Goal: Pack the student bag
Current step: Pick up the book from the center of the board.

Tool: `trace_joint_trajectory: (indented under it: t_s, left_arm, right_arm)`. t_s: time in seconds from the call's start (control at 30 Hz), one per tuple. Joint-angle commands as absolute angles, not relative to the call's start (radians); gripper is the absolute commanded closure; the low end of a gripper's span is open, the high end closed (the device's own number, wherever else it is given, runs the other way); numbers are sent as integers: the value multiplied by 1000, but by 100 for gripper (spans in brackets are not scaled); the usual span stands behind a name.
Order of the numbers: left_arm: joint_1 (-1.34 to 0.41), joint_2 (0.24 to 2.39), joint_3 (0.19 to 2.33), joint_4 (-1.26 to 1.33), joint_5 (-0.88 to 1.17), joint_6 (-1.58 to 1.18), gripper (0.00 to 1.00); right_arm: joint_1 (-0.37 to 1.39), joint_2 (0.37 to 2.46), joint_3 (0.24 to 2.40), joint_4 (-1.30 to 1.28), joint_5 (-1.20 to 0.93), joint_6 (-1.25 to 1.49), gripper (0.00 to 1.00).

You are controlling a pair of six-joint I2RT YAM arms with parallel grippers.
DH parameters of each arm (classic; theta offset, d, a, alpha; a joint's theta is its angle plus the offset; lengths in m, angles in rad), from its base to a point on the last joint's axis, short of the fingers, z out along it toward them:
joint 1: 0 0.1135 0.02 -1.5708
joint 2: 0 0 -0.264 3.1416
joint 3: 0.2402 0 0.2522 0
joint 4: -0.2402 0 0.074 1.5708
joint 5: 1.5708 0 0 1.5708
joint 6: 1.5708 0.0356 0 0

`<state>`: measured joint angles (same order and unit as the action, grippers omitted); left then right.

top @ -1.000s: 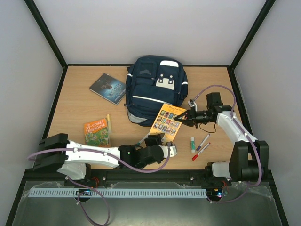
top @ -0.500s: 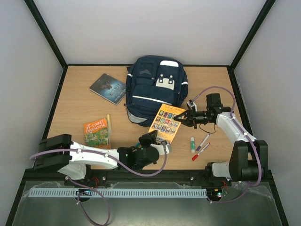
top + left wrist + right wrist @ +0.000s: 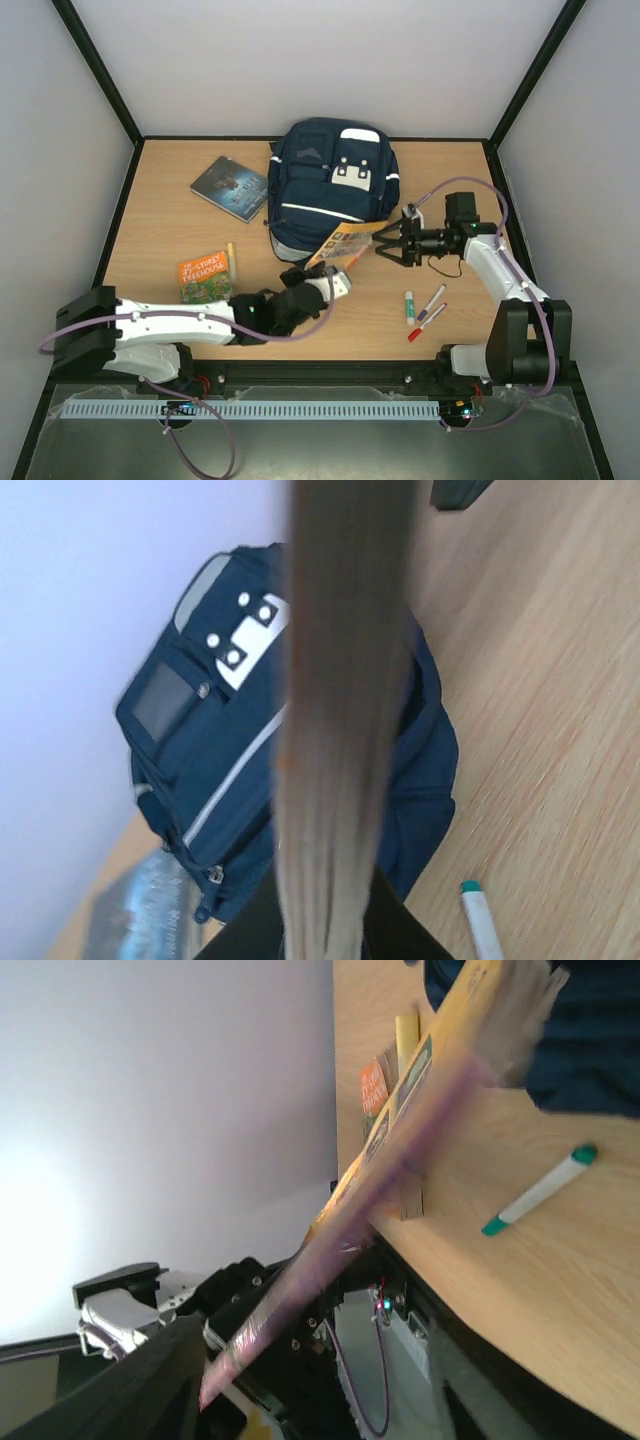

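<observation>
One student bag (image 3: 312, 195), booklet (image 3: 347, 242) gripped by left end effector (image 3: 328, 276), right end effector (image 3: 389, 244) spread

On the light wooden table (image 3: 180, 240), the left gripper (image 3: 310, 274) clamps the lower end of a thin yellow picture-covered book (image 3: 345, 243) tilted against the front of the large navy blue fabric backpack (image 3: 320, 190), while the right gripper (image 3: 386, 246), jaws spread, sits just beside the book's right edge.

Light wood-grain worktop (image 3: 170, 235) w/ thin black edging. Plain pale grey-white walls on 3 sides: back wall (image 3: 320, 60), left wall (image 3: 45, 200), right wall (image 3: 595, 200). Black posts (image 3: 101, 70) run up the back corners. White slotted strip (image 3: 250, 410) along near edge, grey metal ledge (image 3: 300, 452) below. Light soft, even.
</observation>
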<state>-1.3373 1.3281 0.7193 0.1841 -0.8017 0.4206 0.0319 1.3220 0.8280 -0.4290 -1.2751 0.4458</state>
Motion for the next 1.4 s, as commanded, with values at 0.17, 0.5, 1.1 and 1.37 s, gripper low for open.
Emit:
trace_joint_trajectory:
  t_s: [0.17, 0.5, 1.1, 1.37]
  left_arm:
    - [-1008, 1091, 793, 121, -322, -88, 98]
    - [-830, 1126, 953, 243, -9, -511, 98]
    - [-752, 1216, 888, 803, 63, -898, 98]
    - [-739, 1252, 888, 866, 42, -1010, 97]
  right_arm:
    - [-21, 1267, 1032, -542, -1275, 242, 30]
    - [-20, 1249, 1055, -157, -1123, 384, 28]
    - [176, 1368, 1177, 446, -974, 835, 19]
    - [222, 1440, 1264, 483, -947, 959, 13]
